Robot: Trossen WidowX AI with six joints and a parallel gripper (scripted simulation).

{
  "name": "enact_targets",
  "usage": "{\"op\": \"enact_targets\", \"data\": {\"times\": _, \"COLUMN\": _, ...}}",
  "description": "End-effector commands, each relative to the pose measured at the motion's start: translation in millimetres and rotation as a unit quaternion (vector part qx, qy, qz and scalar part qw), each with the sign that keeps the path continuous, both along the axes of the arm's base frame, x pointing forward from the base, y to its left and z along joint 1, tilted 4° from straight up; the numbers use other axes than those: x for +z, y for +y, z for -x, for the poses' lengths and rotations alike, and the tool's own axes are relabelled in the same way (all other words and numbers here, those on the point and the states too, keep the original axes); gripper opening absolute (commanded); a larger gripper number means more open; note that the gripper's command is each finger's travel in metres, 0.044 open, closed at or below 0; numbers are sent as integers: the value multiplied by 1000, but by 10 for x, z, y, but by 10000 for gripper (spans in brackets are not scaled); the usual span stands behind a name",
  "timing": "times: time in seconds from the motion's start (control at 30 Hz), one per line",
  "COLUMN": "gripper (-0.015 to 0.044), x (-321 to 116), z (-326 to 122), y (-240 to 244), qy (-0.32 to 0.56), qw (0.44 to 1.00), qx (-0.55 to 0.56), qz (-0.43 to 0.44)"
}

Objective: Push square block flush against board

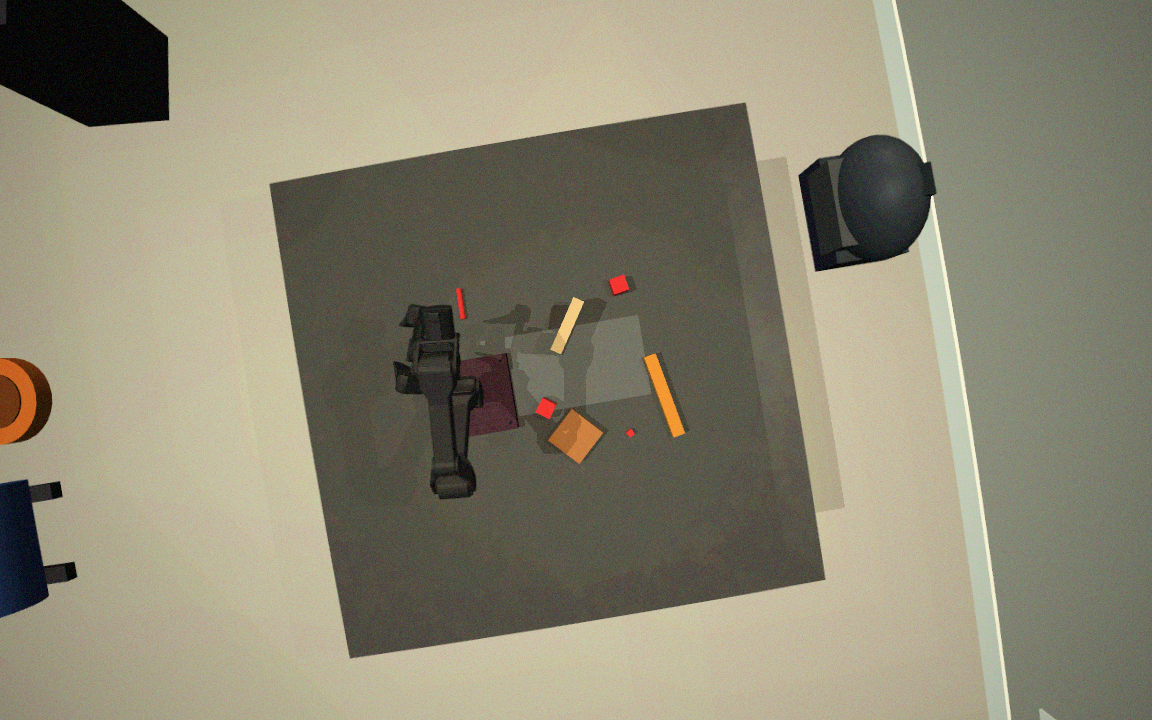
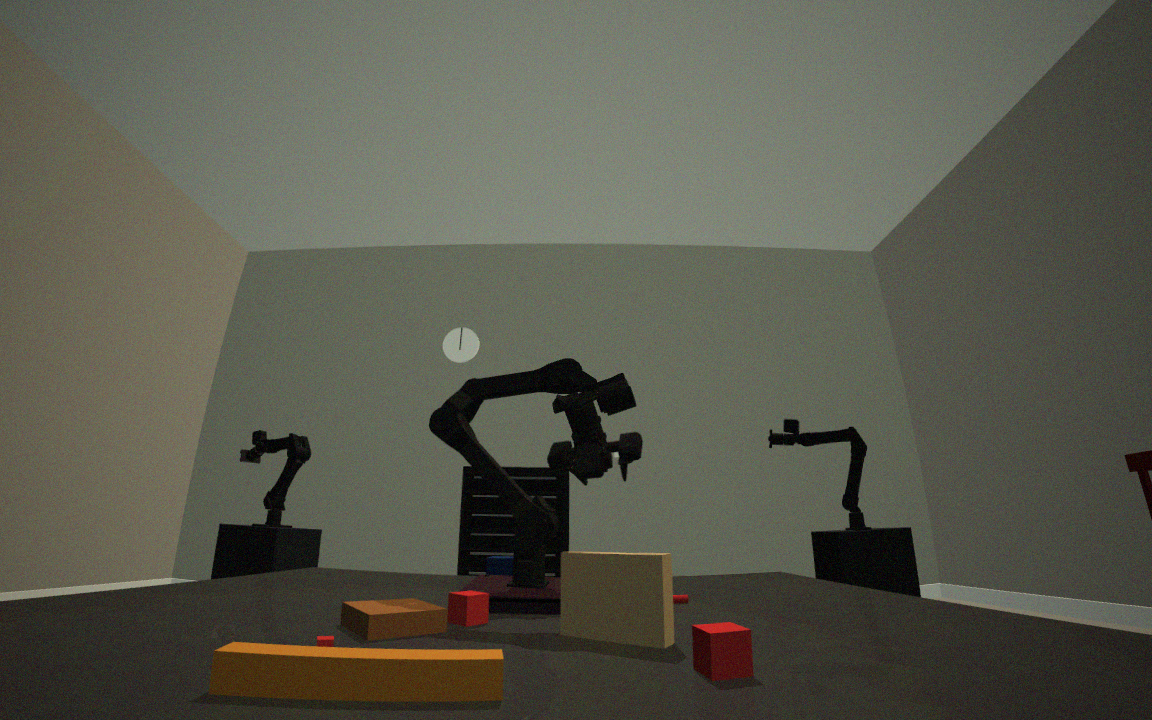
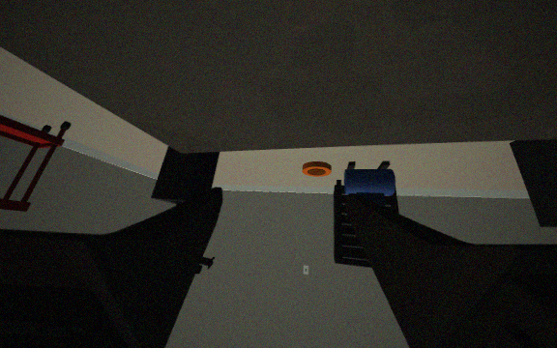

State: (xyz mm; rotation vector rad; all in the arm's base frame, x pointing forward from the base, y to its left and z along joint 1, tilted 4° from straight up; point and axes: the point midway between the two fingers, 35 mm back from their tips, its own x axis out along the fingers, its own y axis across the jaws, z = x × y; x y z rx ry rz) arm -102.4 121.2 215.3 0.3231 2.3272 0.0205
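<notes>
A flat brown square block [image 1: 575,436] [image 2: 394,619] lies turned at an angle on the table, touching neither long piece. A long, low orange bar [image 1: 664,394] [image 2: 356,675] lies to its right in the top view. A cream panel [image 1: 567,325] [image 2: 616,600] stands on its narrow edge, above the block in that view. Which of these two is the board, I cannot tell for sure. My gripper [image 1: 399,347] [image 2: 604,480] [image 3: 285,196] is open and empty, raised over the table beside the arm's base, far from the block. The wrist view shows none of the pieces.
A red cube [image 1: 546,408] [image 2: 468,608] lies close to the block's upper left in the top view. A tiny red cube [image 1: 630,433] [image 2: 325,641] lies between block and orange bar. Another red cube [image 1: 618,284] [image 2: 722,651] is beyond the cream panel. A red rod [image 1: 461,303] lies near the arm.
</notes>
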Motion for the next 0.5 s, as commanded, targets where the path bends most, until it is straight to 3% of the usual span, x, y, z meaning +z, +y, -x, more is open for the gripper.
{"op": "enact_targets", "data": {"times": 0.0, "gripper": 374, "x": 0, "z": 0, "y": 0, "qy": 0, "qw": 1000, "qx": 0, "qz": 0}}
{"op": "enact_targets", "data": {"times": 0.13, "gripper": 269, "x": -12, "z": -91, "y": 112, "qy": -20, "qw": 1000, "qx": -14, "qz": -5}}
{"op": "enact_targets", "data": {"times": 0.47, "gripper": 6, "x": -131, "z": -924, "y": 709, "qy": -155, "qw": 983, "qx": -99, "qz": -5}}
